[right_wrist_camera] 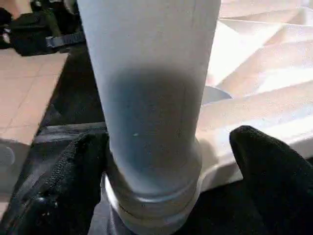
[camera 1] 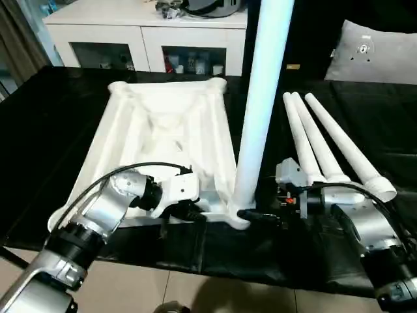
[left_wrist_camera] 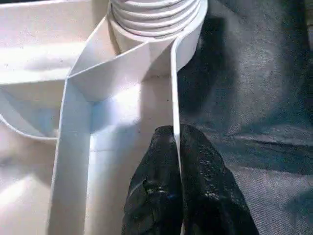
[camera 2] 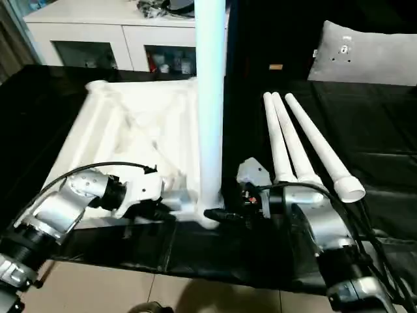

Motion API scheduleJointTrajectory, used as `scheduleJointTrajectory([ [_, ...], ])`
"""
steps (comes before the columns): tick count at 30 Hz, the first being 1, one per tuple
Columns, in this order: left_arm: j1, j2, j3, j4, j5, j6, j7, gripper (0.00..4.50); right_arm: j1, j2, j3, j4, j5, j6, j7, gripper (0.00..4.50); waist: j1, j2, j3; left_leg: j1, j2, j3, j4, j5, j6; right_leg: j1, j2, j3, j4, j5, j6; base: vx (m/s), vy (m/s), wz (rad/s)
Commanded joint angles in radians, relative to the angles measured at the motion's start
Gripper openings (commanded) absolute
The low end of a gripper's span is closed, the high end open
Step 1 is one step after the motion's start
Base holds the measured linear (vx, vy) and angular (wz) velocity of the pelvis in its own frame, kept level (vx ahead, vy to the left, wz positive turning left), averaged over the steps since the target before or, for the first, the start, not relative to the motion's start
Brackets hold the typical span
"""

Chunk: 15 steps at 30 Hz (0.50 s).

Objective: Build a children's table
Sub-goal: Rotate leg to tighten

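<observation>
The white tabletop (camera 1: 163, 124) lies underside up on the black cloth, its ribs showing. One white leg (camera 1: 260, 98) stands upright in the near right corner socket (left_wrist_camera: 156, 19). Three more legs (camera 1: 319, 140) lie side by side to the right. My left gripper (left_wrist_camera: 174, 134) is shut on the tabletop's thin near rim, just beside that socket. My right gripper (right_wrist_camera: 166, 142) is open, with its fingers (right_wrist_camera: 264, 161) on either side of the standing leg's base and a gap on one side.
A white cabinet (camera 1: 143, 39) with glass doors stands behind the table. A grey cushion (camera 1: 378, 55) rests at the back right. The black cloth (camera 1: 52, 130) ends at the near edge, with tiled floor (camera 1: 195, 293) below.
</observation>
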State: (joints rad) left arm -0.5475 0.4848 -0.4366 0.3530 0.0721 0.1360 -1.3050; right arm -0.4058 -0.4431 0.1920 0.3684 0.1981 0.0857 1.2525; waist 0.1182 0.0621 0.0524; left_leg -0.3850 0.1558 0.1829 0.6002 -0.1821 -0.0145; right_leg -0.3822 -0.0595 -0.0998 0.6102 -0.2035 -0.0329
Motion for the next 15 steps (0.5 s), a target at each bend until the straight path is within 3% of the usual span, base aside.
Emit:
scheduleJointTrajectory([
  [1, 0.001, 0.009, -0.055, 0.020, 0.013, -0.018, -0.054, 0.00, -0.015, 0.001, 0.008, 0.001, 0.018, 0.032, 0.026, 3.80, -0.001, -0.005, -0.066, 0.020, 0.095, -0.042, -0.071, -0.214, 0.061, 0.041, -0.118, 0.071, -0.080, -0.211, -0.195, 0.000, 0.000, 0.00],
  [8, -0.002, 0.010, -0.055, 0.029, 0.005, -0.025, -0.081, 0.00, -0.013, 0.012, 0.017, 0.013, 0.026, 0.052, 0.036, 3.11, 0.000, -0.004, -0.069, 0.019, 0.094, -0.041, -0.067, -0.187, 0.069, 0.042, -0.116, 0.069, -0.075, -0.171, -0.206, 0.000, 0.000, 0.00],
  [15, 0.004, 0.005, -0.041, 0.028, -0.006, -0.011, -0.070, 0.00, 0.010, 0.024, 0.016, -0.018, 0.051, 0.095, 0.045, 2.72, 0.001, -0.004, -0.067, 0.022, 0.096, -0.042, -0.070, -0.214, 0.056, 0.041, -0.117, 0.070, -0.080, -0.219, -0.196, 0.000, 0.000, 0.00],
])
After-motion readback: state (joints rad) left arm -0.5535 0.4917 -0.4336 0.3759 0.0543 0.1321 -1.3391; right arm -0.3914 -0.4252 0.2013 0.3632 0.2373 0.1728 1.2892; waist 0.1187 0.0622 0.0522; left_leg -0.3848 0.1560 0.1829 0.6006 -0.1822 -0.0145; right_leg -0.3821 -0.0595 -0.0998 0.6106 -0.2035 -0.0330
